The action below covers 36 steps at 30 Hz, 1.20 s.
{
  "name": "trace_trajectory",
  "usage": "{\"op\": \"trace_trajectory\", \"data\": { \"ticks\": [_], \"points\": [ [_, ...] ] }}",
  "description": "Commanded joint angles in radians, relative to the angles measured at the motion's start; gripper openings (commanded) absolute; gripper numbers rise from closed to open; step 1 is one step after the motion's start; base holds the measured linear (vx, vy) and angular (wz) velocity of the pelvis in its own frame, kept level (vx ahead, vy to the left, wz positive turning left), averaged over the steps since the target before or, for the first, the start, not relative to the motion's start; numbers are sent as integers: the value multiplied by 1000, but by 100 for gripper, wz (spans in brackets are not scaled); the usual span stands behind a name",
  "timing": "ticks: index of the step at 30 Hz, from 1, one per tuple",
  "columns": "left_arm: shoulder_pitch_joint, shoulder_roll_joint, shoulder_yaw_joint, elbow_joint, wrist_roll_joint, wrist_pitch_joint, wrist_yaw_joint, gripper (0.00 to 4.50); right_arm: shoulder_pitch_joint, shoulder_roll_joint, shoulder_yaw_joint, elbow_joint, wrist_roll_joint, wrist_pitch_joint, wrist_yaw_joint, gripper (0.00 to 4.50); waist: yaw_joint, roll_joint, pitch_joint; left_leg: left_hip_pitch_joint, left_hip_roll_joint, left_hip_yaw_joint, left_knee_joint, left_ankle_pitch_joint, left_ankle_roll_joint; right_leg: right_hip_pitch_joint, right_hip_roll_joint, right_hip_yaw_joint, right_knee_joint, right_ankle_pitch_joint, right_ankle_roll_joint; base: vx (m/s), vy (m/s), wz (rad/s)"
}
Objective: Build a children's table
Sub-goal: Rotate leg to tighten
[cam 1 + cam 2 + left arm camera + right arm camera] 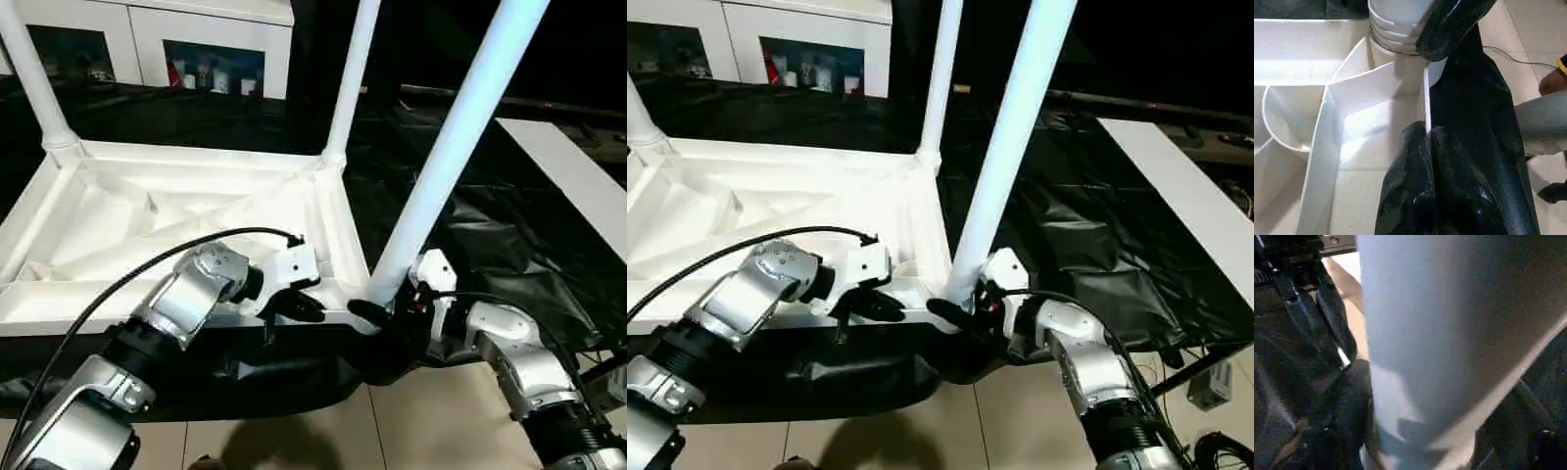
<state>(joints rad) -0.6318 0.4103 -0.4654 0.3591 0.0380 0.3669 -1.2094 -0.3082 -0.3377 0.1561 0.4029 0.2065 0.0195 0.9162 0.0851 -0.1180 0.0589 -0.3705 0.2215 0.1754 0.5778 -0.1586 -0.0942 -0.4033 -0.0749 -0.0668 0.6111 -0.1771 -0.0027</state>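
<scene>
The children's table (pixel 176 211) lies upside down at the near edge of the black-sheeted work table (pixel 470 225); it looks light, stiff, hollow plastic, slick to hold, so the ribbed rim and each leg's base seem the best holds. Three legs show: two upright in the far corner sockets, and one leaning leg (pixel 446 157) at the near right corner. The right gripper (pixel 382 311) holds that leg's base; the left gripper (pixel 299 305), closed, pinches the rim.
</scene>
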Motion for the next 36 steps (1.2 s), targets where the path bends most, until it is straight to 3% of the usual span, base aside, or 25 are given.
{"op": "trace_trajectory", "data": {
  "ticks": [1,5,10,11,12,17,20,22,25,27,28,30,31,34,35,36],
  "points": [
    [17,-11,-34,-25,-6,2,-48,0,-6,-24,-14,1,-8,18,-8,307,-5,9,-61,13,16,1,-68,-283,-5,37,-59,42,-83,-335,-150,0,0,0],
    [20,-11,-32,-29,-7,9,-40,0,-3,-24,-11,0,-14,24,-3,269,-5,10,-62,13,16,1,-67,-277,-5,37,-58,42,-82,-330,-150,0,0,0],
    [19,-15,-30,-25,-5,18,-27,0,1,-24,-10,-2,-14,32,-4,261,-6,7,-61,13,16,1,-66,-275,-4,37,-59,42,-84,-350,-141,0,0,0],
    [20,-20,-27,-22,-5,25,-17,0,3,-19,-14,5,-14,35,-14,261,-7,0,-61,12,15,2,-65,-273,-2,37,-59,42,-85,-353,-139,0,0,0],
    [21,-27,-22,-18,-5,30,-5,0,4,-13,-20,12,-13,37,-26,261,-6,4,-62,12,16,2,-66,-268,-2,37,-60,42,-84,-352,-140,0,0,0],
    [0,-80,8,35,9,38,93,0,-16,31,-62,62,-18,47,-150,260,-8,2,-57,15,15,0,-67,-306,-12,30,-61,39,-94,-436,-118,0,0,0],
    [-51,-192,53,148,22,44,264,0,-68,107,-132,166,-36,51,-392,260,-17,2,-58,17,11,-6,-64,-353,-35,24,-63,33,-103,-525,-87,0,0,0],
    [-60,-209,60,168,25,47,289,0,-77,119,-143,179,-36,55,-428,260,-21,0,-59,15,10,-9,-63,-367,-39,25,-64,30,-106,-541,-71,0,0,0],
    [-125,-301,93,311,43,30,450,0,-152,186,-211,283,-35,97,-678,259,-34,9,-61,17,6,-11,-61,-385,-40,18,-60,30,-107,-531,-68,0,0,0],
    [-150,-331,99,375,52,14,499,0,-190,204,-226,334,-38,99,-747,259,-38,9,-64,13,4,-12,-61,-381,-41,22,-60,28,-109,-517,-66,0,0,0],
    [-150,-331,99,375,52,14,499,0,-190,204,-226,334,-38,99,-747,259,-38,7,-64,9,4,-12,-62,-373,-36,26,-60,28,-108,-492,-66,0,0,0],
    [-178,-354,101,453,72,-19,532,0,-231,222,-213,379,-62,67,-765,259,-35,9,-66,13,3,-7,-59,-361,-24,22,-59,32,-107,-458,-73,0,0,0],
    [-178,-354,101,453,72,-19,532,0,-231,222,-213,379,-62,67,-765,259,-36,9,-67,7,1,-7,-60,-347,-21,27,-58,33,-104,-436,-79,0,0,0],
    [-197,-355,97,501,83,-25,540,0,-242,239,-187,362,-61,35,-688,259,-31,11,-67,9,4,-5,-60,-326,-10,29,-58,35,-98,-388,-98,0,0,0],
    [-203,-357,98,516,84,-30,543,0,-244,242,-185,362,-58,29,-677,315,-30,10,-67,8,4,-4,-61,-325,-7,30,-56,34,-98,-381,-102,0,0,0],
    [-211,-355,98,534,87,-39,544,0,-238,247,-181,342,-38,23,-626,315,-28,11,-68,8,5,-3,-61,-321,-5,31,-57,35,-96,-364,-110,0,0,0]
  ]
}}
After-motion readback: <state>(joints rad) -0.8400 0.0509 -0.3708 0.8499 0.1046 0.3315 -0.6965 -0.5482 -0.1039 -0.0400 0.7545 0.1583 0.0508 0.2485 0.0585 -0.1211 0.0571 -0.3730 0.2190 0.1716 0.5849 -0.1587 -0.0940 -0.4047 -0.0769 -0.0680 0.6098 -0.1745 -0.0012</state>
